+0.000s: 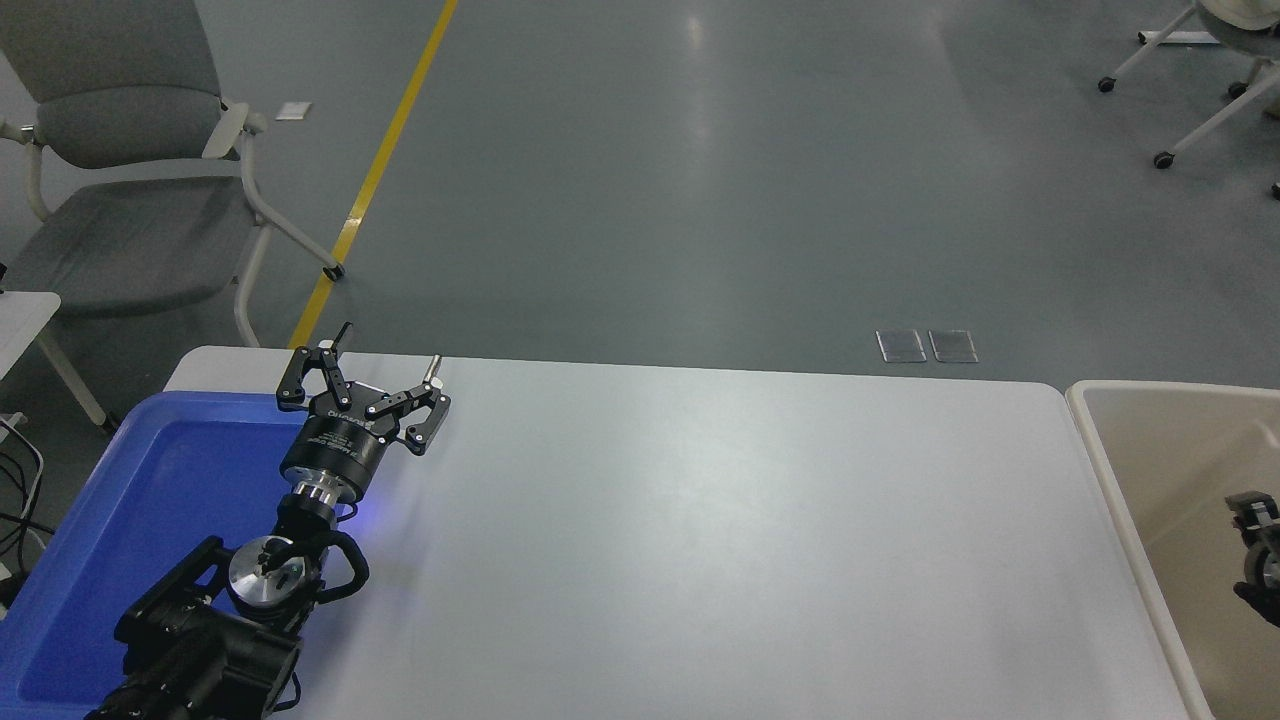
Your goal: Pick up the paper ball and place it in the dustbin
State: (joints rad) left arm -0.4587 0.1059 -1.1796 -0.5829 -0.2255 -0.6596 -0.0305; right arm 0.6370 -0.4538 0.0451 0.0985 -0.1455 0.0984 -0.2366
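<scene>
The dustbin [1150, 386] is a cream-beige bin that stands against the table's right end, cut off by the picture's right edge. Part of my black right gripper [1256, 545] shows at the right edge, over the inside of the dustbin. I cannot see whether it is open or shut, or whether it holds anything. The paper ball is not in view. My left gripper [388, 348] is parked at the lower left, open and empty, beside the blue tray's far right corner.
A bright blue shallow tray [150, 480] lies on the white table [700, 520] at the left, under my left arm. A grey chair [130, 170] stands on the floor beyond the table's left end. Wheeled chair legs [1165, 158] show at the top right.
</scene>
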